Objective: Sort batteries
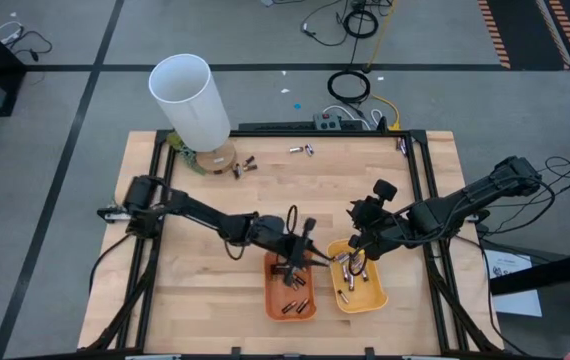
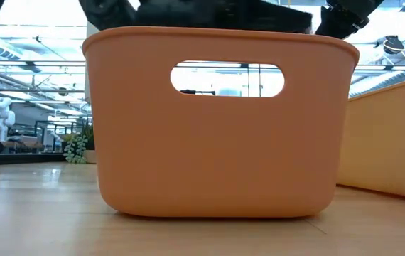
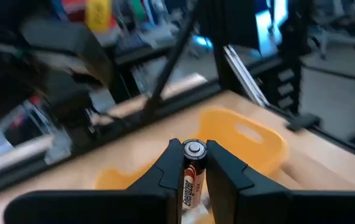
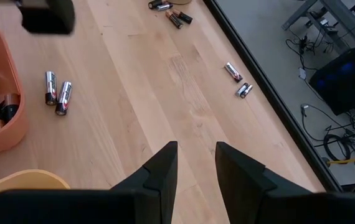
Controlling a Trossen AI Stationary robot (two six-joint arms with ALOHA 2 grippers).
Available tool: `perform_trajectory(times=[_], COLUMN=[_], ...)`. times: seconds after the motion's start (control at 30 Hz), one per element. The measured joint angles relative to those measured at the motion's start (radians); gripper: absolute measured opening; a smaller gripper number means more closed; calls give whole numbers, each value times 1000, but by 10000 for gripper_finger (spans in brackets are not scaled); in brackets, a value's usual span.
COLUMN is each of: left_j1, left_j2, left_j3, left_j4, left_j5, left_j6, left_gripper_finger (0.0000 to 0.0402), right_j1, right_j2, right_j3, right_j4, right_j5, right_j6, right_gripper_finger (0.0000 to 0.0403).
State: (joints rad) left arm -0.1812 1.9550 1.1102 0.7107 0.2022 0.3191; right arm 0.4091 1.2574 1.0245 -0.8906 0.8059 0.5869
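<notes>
1. Left gripper [image 3: 194, 163]: we see its fingers clamped on one silvery, black-ended battery [image 3: 192, 177], held upright at the edge of the yellow tray [image 1: 291, 292].
2. Right gripper [image 4: 196, 158]: we find its fingers slightly parted with nothing between them; in the high view it hangs over the yellow tray [image 1: 359, 288].
3. Orange tray: we note several dark batteries [image 1: 293, 303] lying inside.
4. Yellow tray: it sits just beside the orange one; we make out a few cells in it but cannot tell their kind.
5. Loose batteries on the table [image 4: 134, 93]: we count a silvery pair [image 4: 58, 93] near the orange tray, two silvery cells [image 4: 238, 79] near the table's edge, and dark ones [image 4: 172, 12] farther off.
6. White tube [image 1: 191, 100]: it stands at the table's far left corner.
</notes>
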Motion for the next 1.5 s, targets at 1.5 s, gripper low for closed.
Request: perform_trajectory(times=[1.5], left_j1=[68], left_j2=[-18], left_j3=[234], left_j4=[-566], left_j5=[-91], left_j6=[-101], left_gripper_finger=[114], right_j1=[0], right_j2=[0], right_j3=[0], right_j4=[-10], right_j5=[3], right_j6=[5], right_gripper_finger=[100])
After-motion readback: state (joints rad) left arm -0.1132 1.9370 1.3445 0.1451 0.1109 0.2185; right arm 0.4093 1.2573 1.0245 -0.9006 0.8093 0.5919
